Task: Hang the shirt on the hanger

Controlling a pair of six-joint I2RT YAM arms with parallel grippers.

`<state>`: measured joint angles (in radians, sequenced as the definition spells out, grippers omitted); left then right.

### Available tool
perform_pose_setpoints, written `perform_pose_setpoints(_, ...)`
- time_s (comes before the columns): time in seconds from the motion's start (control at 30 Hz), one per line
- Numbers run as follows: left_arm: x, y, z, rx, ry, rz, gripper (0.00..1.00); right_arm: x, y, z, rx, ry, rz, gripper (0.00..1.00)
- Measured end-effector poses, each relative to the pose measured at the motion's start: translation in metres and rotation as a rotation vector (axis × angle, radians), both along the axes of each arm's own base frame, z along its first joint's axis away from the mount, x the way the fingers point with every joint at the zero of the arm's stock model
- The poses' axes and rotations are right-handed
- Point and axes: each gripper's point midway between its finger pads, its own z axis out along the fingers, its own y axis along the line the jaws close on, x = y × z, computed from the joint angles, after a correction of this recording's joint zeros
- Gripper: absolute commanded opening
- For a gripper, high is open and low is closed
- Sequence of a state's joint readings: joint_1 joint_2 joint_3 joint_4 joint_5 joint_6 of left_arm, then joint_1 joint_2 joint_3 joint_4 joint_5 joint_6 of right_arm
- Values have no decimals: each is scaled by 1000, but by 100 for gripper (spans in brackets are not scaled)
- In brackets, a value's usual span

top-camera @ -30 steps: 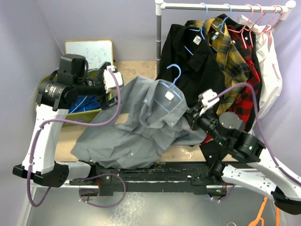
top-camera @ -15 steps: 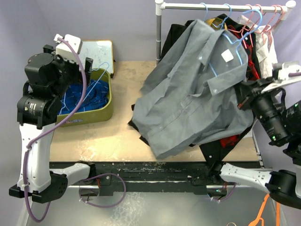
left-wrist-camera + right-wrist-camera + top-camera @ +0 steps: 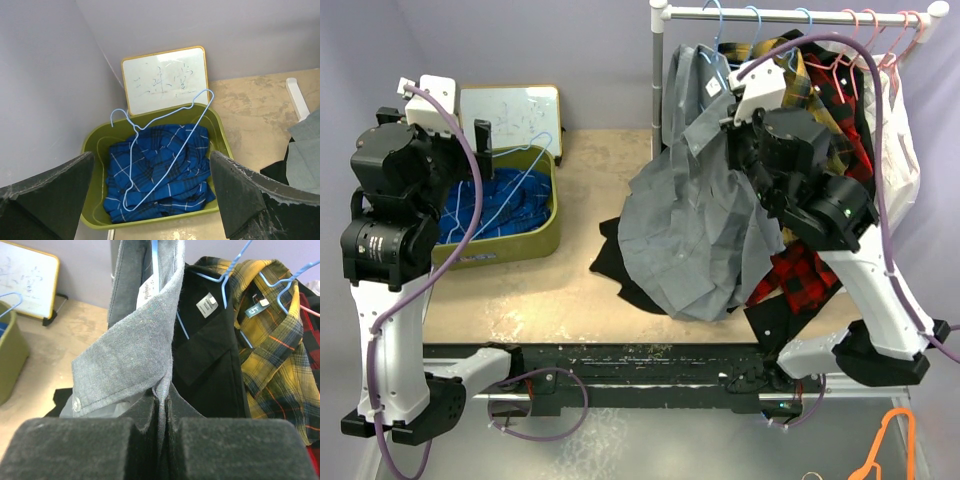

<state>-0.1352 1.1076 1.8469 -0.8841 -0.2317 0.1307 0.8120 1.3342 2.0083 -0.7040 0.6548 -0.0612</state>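
**Shirt point(image 3: 690, 215) held at the rail point(image 3: 820, 14) by the right pincer point(image 3: 162, 407).**
The shirt hangs on the hanger point(image 3: 155, 260), whose hook sits at the rail, toward 1 o'clock of the table point(image 3: 580, 290); its lower part drapes down onto the table. The right pincer is clenched on the collar edge, with a black shirt point(image 3: 210, 355) just beside it at 3 o'clock. The left pincer point(image 3: 150, 197), released with jaws wide apart, hovers over a green bin point(image 3: 92, 150) at the table's 9 o'clock, which holds a blue plaid garment point(image 3: 160, 170).
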Motion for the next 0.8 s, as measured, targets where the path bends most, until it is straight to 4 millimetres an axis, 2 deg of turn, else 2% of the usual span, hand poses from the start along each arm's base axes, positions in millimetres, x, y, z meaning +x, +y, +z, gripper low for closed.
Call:
perform_pose_setpoints(0.13,0,2,-3,2,7,11,99,23,-4,-8,8,6,-33,0)
perform_pose_setpoints(0.3,1,3,-8,4,17,12,99,47,-27,1,88,-22,-71,0)
perform_pose_setpoints(0.4,1,3,-10,7,22,13,100,62,-32,-2,118,-16,-76,0)
perform_pose_setpoints(0.63,3,5,-15,21,36,20,99,104,-8,-29,158,49,-10,0)
perform_pose_setpoints(0.8,3,6,-16,29,38,22,99,125,-4,-47,179,90,2,0)
